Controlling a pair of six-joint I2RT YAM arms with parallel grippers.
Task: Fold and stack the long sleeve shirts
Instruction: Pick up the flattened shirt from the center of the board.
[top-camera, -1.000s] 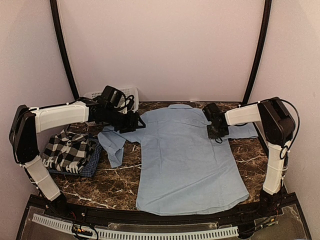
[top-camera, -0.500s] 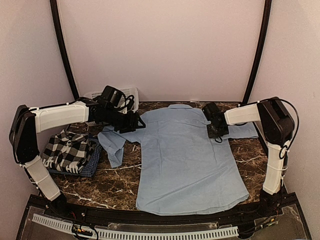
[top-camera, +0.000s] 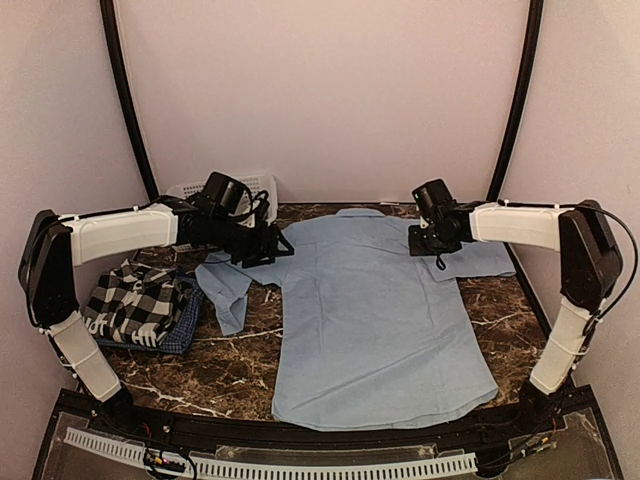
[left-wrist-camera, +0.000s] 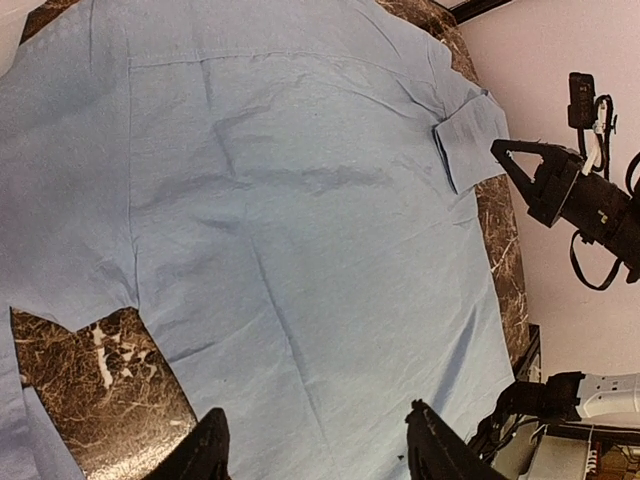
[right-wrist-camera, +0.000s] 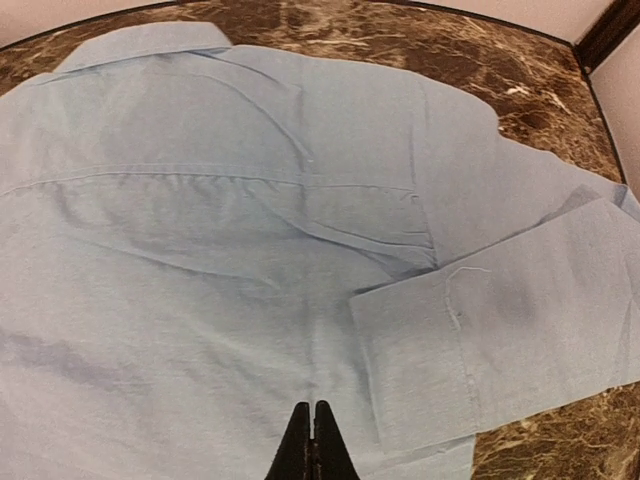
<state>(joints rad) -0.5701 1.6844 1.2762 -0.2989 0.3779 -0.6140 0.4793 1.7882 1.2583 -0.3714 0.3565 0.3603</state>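
Right gripper (right-wrist-camera: 311, 425) is sitting clenched, fingers pressed together with nothing between them, hanging over the light blue shirt (top-camera: 370, 320) just below its far shoulder area on the right side; can't tell from these views whether the tips are touching cloth. Right-side sleeve (right-wrist-camera: 500, 330) is lying folded back, cuff end just beside the gripper tip. Left gripper (left-wrist-camera: 315, 430) is hanging released, fingers (left-wrist-camera: 205, 455) spread wide, nothing in them, above the shirt's left shoulder, with the left-side sleeve (top-camera: 228, 290) trailing down beside it onto the tabletop (top-camera: 230, 365). Shirt is lying flat, spread across the middle of the marble tabletop, collar (top-camera: 358, 213) at the far edge, hem toward the arm bases. Off to the left, well apart from the blue one, a black-and-white checked shirt (top-camera: 130, 300) is sitting bunched on top of a dark blue shirt (top-camera: 187, 322). White lattice basket (top-camera: 262, 184) is standing at the far left corner behind the left arm.
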